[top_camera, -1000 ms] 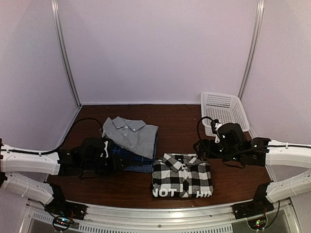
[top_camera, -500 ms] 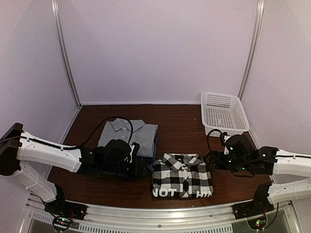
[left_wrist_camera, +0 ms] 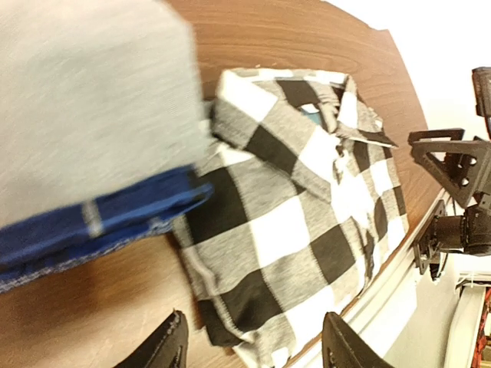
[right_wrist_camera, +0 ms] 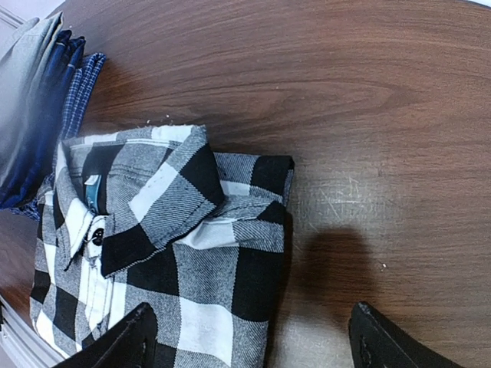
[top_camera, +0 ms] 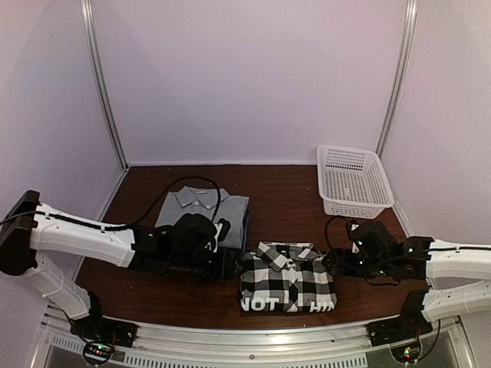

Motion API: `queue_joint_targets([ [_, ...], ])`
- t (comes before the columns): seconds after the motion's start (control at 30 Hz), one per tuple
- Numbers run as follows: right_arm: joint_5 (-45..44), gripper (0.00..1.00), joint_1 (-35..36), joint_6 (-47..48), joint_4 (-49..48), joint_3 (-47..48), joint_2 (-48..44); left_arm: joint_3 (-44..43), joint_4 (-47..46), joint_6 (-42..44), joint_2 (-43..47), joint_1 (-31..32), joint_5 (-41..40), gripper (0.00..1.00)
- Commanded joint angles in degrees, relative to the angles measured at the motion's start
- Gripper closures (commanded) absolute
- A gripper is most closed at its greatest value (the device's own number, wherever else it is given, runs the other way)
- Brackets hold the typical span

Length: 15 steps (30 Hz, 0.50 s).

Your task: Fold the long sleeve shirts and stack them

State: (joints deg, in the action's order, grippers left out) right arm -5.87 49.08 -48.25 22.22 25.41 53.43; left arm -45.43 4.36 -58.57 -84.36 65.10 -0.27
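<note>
Since the earlier frames only the left arm has closed in on the middle of the view: the left end effector point(top_camera: 230, 265) has swung in from the left margin, and the right end effector point(top_camera: 336, 263) has dropped down and slightly rightward from beside the basket point(top_camera: 353, 180). They now flank the black-and-white check shirt point(top_camera: 288, 280).

Progress: a stack stands at centre left of the counter point(top_camera: 284, 192), with the grey shirt point(top_camera: 192, 203) folded on top, collar toward the back wall. Beneath it are dark blue and blue-checked layers point(left_wrist_camera: 92, 222), also folded. The check shirt lies folded at lower centre, collar up and flat on the wood, just beside the stack and not on it. By this reading the folding is done; what is left is to carry this last shirt onto the pile.

End effectors: each wrist view shows its two fingers spread wide, with one edge of the check shirt lying beyond them. Neither is pinching cloth.

Surroundings: the white lattice basket sits at upper right, well apart from the work. The metal rail point(top_camera: 253, 337) runs just below the shirt's near edge.

Obstruction: in the left wrist view the stack's blue edge overhangs the check shirt's corner — a scoop from that side could catch the lower layers. The shirt is soft, so an uneven two-sided lift may loosen the fold.
</note>
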Motion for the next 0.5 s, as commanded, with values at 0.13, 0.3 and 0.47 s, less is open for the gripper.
queue_joint_targets([
  [0.13, 3.7, 0.16, -0.6, -1.7, -4.1, -3.4, 1.7, -3.6, 0.4, 2.8, -7.0, 0.6, 2.2, 0.38],
  [0.3, 5.2, 0.16, -0.6, -2.2, -6.3, -5.2, 2.1, -4.9, -1.2, 4.0, -11.5, 1.3, 5.4, 0.37],
  [0.47, 8.2, 0.21, -0.6, -2.4, -9.1, -6.4, 4.6, -6.9, -1.4, 4.1, -16.1, 2.3, 6.3, 0.37],
])
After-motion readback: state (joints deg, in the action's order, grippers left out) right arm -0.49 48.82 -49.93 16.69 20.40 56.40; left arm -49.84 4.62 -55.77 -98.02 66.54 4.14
